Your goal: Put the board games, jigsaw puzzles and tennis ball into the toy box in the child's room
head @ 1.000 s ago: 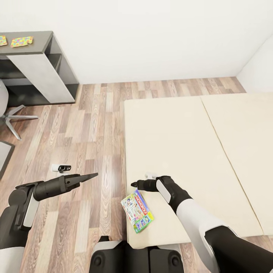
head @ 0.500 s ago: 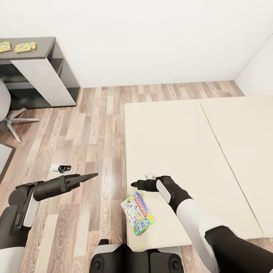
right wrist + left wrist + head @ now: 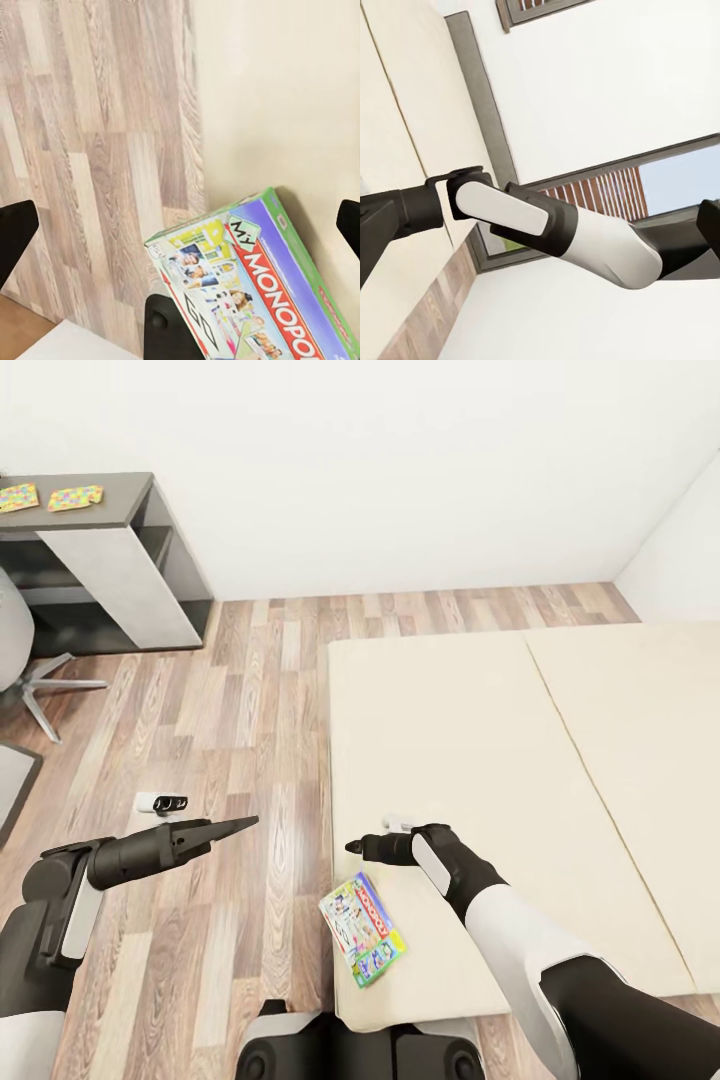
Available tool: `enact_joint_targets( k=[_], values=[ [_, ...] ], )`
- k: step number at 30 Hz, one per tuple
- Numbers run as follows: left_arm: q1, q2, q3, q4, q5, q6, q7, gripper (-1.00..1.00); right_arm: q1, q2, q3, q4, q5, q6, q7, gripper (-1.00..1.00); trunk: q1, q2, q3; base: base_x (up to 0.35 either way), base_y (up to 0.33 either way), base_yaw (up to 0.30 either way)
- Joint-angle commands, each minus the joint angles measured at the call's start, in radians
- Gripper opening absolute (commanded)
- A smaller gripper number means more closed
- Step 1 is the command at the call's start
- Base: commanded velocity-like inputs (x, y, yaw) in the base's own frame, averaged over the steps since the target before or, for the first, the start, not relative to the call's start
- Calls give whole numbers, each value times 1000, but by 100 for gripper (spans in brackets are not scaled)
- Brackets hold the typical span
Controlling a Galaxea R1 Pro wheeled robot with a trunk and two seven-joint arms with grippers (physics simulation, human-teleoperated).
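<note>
A white-walled room with a wood-plank floor (image 3: 240, 700); the wide low bed with beige mattress (image 3: 480, 780) takes the right half of the head view, its near-left corner close to the robot's base; at the far left stands a dark grey table with light grey panel (image 3: 110, 550), and beside it part of a grey swivel chair (image 3: 25, 660). On the table top lie two flat jigsaw puzzle sheets patterned in yellow, pink and blue (image 3: 75, 497), side by side, well apart from the bed; a thin rectangular board game box in white, green and blue with Monopoly lettering (image 3: 362, 929) lies flat on the mattress near its near-left corner, just near of the right gripper (image 3: 352, 846).

The right gripper hovers above the mattress edge, touching nothing; in the right wrist view its two dark fingertips (image 3: 16, 232) stand wide apart at the sides, nothing between them, with the box (image 3: 255, 292) below and partly over the bed's edge line. The left gripper (image 3: 245, 822) points right over the floor, its fingers standing wide apart, empty; the left wrist view shows the right arm (image 3: 555, 232) against windows. A small white and black camera is mounted on the left wrist.
</note>
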Motion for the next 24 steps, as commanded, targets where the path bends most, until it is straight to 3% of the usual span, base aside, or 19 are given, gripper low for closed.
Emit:
enact_joint_targets(
  k=[1, 24],
  values=[
    [0, 0, 0, 0, -1, 11, -4, 100, -1, 0, 1, -1, 3, 4, 2, 100, 1, -1, 1, 0, 0, 0],
    [0, 0, 0, 0, -2, 11, -5, 100, -1, 0, 1, -1, 4, 4, 2, 100, 1, -1, 38, 0, 0, 0]
  ],
)
